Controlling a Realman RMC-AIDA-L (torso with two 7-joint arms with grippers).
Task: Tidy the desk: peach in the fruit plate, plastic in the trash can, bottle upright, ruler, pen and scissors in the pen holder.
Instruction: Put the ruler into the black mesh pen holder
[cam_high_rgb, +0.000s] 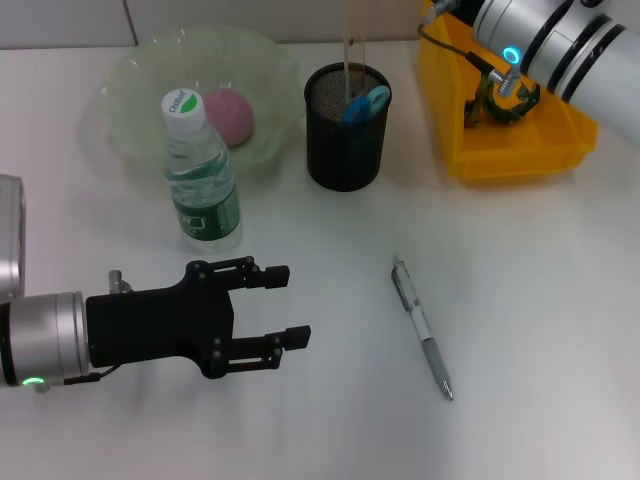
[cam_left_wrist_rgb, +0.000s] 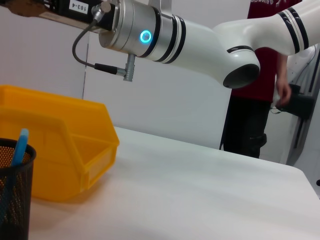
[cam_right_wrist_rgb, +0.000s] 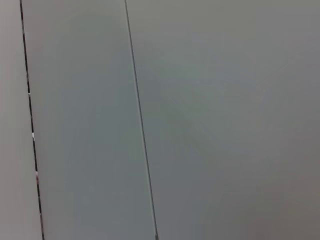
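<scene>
left gripper (cam_high_rgb: 283, 305), fingers spread and empty, hovers low beside the upright bottle (cam_high_rgb: 200, 175); the pen (cam_high_rgb: 423, 328) lies rightward, so approach across its barrel and close mid-length. right gripper is only partly visible.

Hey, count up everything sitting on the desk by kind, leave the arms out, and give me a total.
Fruit plate: 1
Peach: 1
Water bottle: 1
Mesh pen holder: 1
Ruler: 1
Blue-handled scissors: 1
Pen: 1
Yellow bin: 1
Silver object: 1
Dark green item: 1
Total: 10
</scene>
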